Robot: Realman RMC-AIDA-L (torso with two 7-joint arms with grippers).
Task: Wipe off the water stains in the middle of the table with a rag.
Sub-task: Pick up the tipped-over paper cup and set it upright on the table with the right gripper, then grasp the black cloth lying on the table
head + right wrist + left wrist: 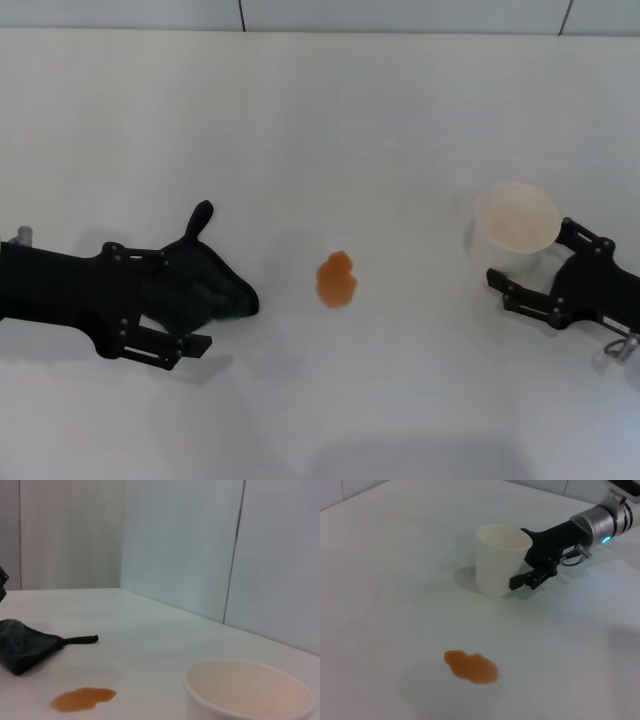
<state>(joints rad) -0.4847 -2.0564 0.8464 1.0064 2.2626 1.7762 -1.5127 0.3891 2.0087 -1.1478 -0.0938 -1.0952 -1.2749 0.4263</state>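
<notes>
The left gripper (185, 305) lies low over the table (320, 130) on the robot's left side, its fingers open above the rag (210, 280), one finger toward the far side of the cloth and one toward the near side. The rag's dark bulk shows below the gap between them, but the gripper is open, not clamped on it. The cloth bulges out past the fingertips toward the middle of the table, and its narrow pointed tail sticks up and away toward the far edge. In the right wrist view the rag (25, 647) rests on the white surface with that tail lying flat.

Just beyond the rag, toward the centre, sits the water stain (337, 279), a small orange-brown blot with a lobed outline. It is near the cloth but not touching it.

On the robot's right side, well apart from the blot, the right gripper (530, 270) has its fingers spread on either side of a white paper cup (517, 222) that stands upright. In the left wrist view one finger (532, 577) lies against the cup's wall (497, 562).
</notes>
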